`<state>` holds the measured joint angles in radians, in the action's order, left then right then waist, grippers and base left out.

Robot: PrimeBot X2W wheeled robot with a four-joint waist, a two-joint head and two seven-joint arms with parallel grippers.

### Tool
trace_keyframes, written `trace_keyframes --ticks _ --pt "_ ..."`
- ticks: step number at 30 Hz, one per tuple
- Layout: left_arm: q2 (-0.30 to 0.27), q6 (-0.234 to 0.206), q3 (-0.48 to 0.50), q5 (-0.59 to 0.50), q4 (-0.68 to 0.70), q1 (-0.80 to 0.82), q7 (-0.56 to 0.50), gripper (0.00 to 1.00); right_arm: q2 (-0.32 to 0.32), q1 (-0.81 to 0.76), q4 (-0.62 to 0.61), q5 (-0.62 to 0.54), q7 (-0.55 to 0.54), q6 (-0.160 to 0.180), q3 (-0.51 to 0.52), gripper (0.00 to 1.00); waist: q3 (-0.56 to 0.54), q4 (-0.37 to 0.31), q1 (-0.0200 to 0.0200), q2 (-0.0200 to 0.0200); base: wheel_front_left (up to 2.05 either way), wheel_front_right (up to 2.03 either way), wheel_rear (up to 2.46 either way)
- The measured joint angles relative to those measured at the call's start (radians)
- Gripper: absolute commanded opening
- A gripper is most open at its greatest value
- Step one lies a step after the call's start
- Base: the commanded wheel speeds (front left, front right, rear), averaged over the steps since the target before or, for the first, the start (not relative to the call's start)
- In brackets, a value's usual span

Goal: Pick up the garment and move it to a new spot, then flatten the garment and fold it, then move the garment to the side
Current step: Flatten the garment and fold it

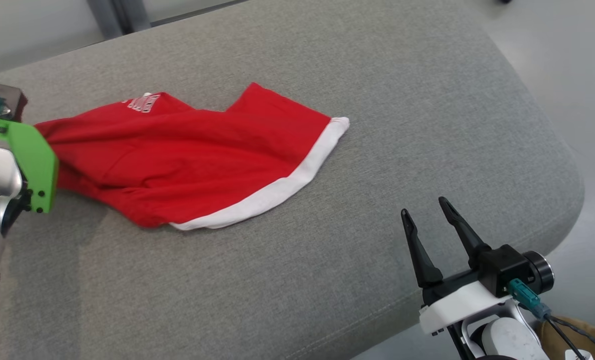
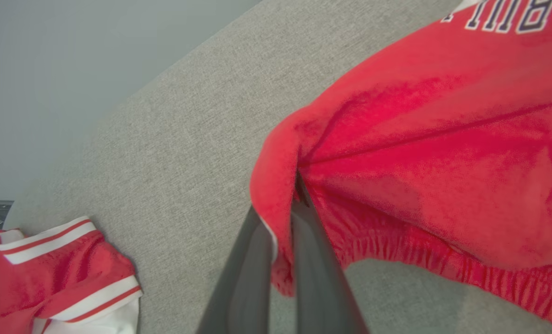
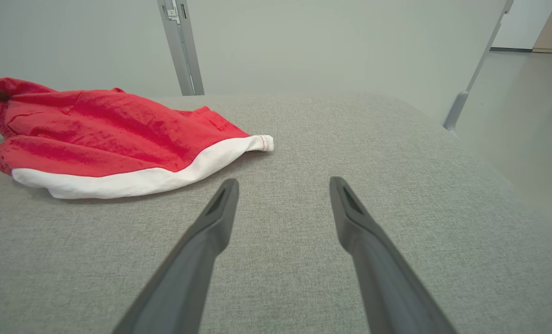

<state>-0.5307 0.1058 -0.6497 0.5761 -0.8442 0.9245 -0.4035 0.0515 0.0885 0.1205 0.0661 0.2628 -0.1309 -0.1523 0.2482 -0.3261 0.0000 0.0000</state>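
My left gripper (image 2: pixel 296 199) is clenched on a fold of the red garment (image 2: pixel 419 162), both fingers pinched together with cloth wrapped round their tips. Just to the right of that grip runs the gathered elastic waistband (image 2: pixel 443 262), lifted a little off the grey cushion (image 2: pixel 173 162). Off to the left of these fingers, well apart, a second red-and-white striped cloth (image 2: pixel 48 278) lies bunched at the cushion's edge. Between it and my grip the fabric is bare.

My right gripper (image 1: pixel 425 206) is released, its fingers spread wide and holding nothing, over bare cushion near the front edge. To its right the cushion rounds off at a corner (image 1: pixel 572 190), and past that is pale floor (image 1: pixel 577 75).

Ahead and to the left of the right fingers (image 3: pixel 211 227), the garment's white hem (image 3: pixel 132 178) lies flat on the cushion, its far end turned to the right, not touching them. The rest of the garment stretches from the hem away to my left grip, rumpled, with white lettering (image 1: pixel 142 103) on its far side. Straight ahead of the right fingers the grey surface runs open to its far edge, where a metal post (image 3: pixel 180 46) stands against the wall.
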Motion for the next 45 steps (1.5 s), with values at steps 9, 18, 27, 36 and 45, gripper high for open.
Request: trace_keyframes --ticks 9,18,27,36,45 --pt "0.057 -0.084 -0.012 -0.057 -0.156 0.046 0.198 0.07 0.0 -0.018 0.021 0.003 0.0 0.0 -0.017 1.0 0.026 -0.082 0.0 0.0 0.0 0.0 0.0" --pt "0.118 -0.076 -0.042 -0.069 -0.28 0.02 0.326 1.0 -0.001 -0.017 0.039 0.012 0.0 0.0 -0.032 1.0 -0.003 -0.052 0.0 0.0 0.0 0.0 0.0" --pt "0.196 -0.062 0.053 0.035 -0.244 -0.069 0.619 1.0 -0.002 -0.031 -0.028 0.007 0.0 0.0 0.059 1.0 -0.043 0.023 0.0 0.0 0.0 0.0 0.0" --pt "0.204 -0.1 0.2 -0.014 0.266 -0.392 0.667 1.0 0.008 -0.082 -0.141 -0.022 0.0 0.0 0.17 1.0 -0.107 0.13 0.0 0.0 0.0 0.0 0.0" --pt "0.235 -0.114 0.415 -0.171 0.646 -0.841 0.668 1.0 0.007 -0.119 -0.155 -0.044 0.0 0.0 0.197 1.0 -0.136 0.216 0.0 0.0 0.0 0.0 0.0"
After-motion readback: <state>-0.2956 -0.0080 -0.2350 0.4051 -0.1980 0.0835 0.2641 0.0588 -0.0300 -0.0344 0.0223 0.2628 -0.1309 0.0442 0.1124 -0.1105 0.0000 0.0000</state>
